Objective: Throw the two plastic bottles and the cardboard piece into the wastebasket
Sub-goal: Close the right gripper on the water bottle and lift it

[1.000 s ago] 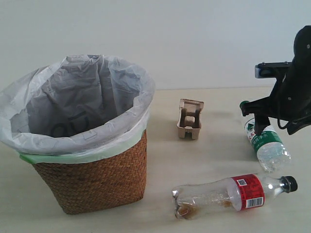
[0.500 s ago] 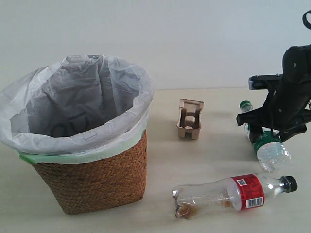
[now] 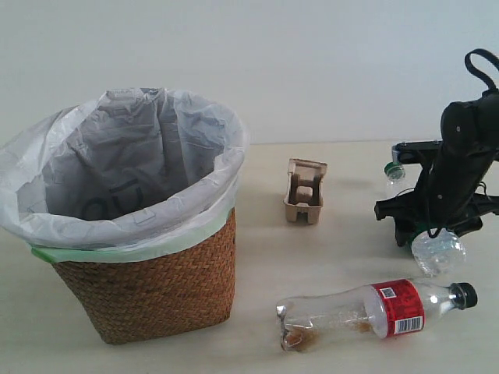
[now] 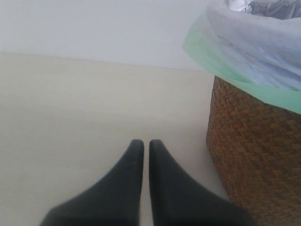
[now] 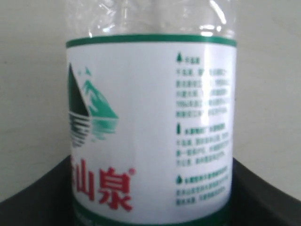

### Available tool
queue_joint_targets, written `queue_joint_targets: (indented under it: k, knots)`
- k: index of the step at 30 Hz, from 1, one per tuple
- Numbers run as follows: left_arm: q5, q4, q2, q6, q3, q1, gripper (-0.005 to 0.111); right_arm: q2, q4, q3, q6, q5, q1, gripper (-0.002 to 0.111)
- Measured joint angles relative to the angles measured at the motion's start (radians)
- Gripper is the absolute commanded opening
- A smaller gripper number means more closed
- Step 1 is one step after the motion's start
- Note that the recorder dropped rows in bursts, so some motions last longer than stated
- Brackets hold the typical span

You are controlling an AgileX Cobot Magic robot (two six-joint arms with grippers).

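Two right fingers (image 5: pixel 268 202) straddle green-cap bottle (image 5: pixel 150 117), spread wide, nothing gripped yet; should close squarely mid-label, then lift. Left fingers (image 4: pixel 134 188) pressed together, empty.

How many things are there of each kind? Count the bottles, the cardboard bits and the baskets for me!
Plastic bottles: 2 (green-cap bottle, red-label bottle)
Cardboard piece: 1
Wastebasket: 1
Total: 4
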Motion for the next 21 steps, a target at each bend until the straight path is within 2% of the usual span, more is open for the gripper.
queue_joint_targets:
  k: [1,3,9,16,21]
  knots:
    - [0.0,0.0,0.0,0.0,0.0,0.0,0.004,0.003,-0.002,0.0,0.0,0.001,0.0,0.061]
    - [0.0,0.0,0.0,0.0,0.0,0.0,0.004,0.009,-0.002,0.0,0.0,-0.003,0.0,0.051]
    - [0.0,0.0,0.0,0.0,0.0,0.0,0.004,0.011,-0.009,-0.002,0.0,-0.008,0.0,-0.001]
    - [0.0,0.0,0.0,0.0,0.0,0.0,0.004,-0.015,-0.009,-0.002,0.004,-0.013,0.0,0.0]
    - [0.0,0.0,0.0,0.0,0.0,0.0,0.004,-0.121,-0.009,0.0,-0.003,-0.06,0.0,0.0]
